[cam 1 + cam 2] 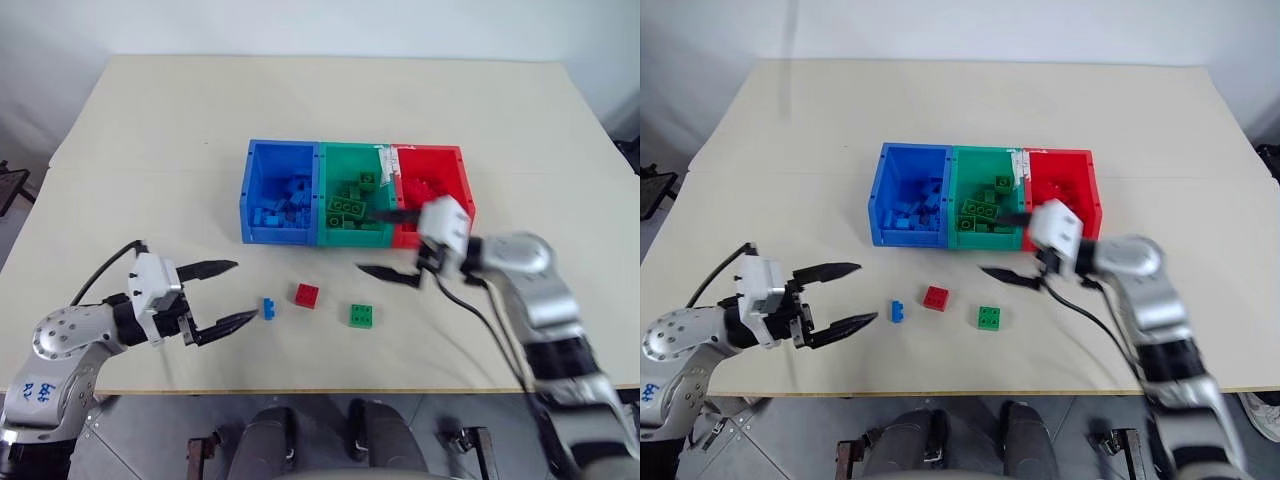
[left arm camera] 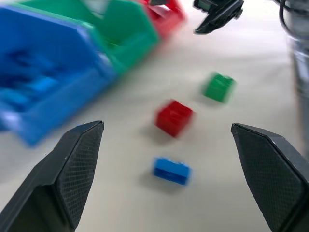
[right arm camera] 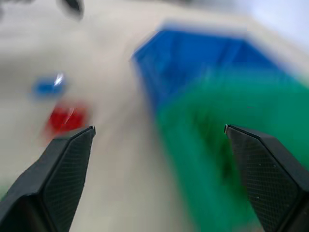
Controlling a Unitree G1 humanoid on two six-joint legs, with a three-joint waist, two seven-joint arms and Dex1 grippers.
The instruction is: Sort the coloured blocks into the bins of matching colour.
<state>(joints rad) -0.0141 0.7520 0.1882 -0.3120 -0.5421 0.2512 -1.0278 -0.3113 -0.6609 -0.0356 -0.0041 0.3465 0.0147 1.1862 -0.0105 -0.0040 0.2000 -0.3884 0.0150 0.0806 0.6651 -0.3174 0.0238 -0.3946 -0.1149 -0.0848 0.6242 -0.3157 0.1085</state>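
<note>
Pale beige table [image 1: 300,110] fills most of the head views, with a light wall behind it along the top of the frame. Near the middle stand the three joined bins: blue bin [image 1: 250,195] on the left, green bin [image 1: 322,190] in the centre, red bin [image 1: 462,185] on the right. Each already holds a heap of bricks of its own colour.

Three bricks lie loose on the table below the bins, in a rough row, apart from one another: a blue brick [image 1: 268,308] at the left, a red brick [image 1: 307,295] just right of it, and a green brick [image 1: 362,315] further right.

In the lower left of the frame, the left gripper [image 1: 228,295] points right toward the blue brick; its jaws are spread wide and empty, the lower fingertip just beside that brick. In the left wrist view the blue brick [image 2: 172,170], red brick [image 2: 174,117] and green brick [image 2: 218,87] lie between and beyond the two fingers [image 2: 72,164].

Right of centre, the right gripper [image 1: 392,245] points left in front of the green and red bins, jaws wide apart and holding nothing. One finger reaches over the front part of the green bin, the other over the bare table below it.
</note>
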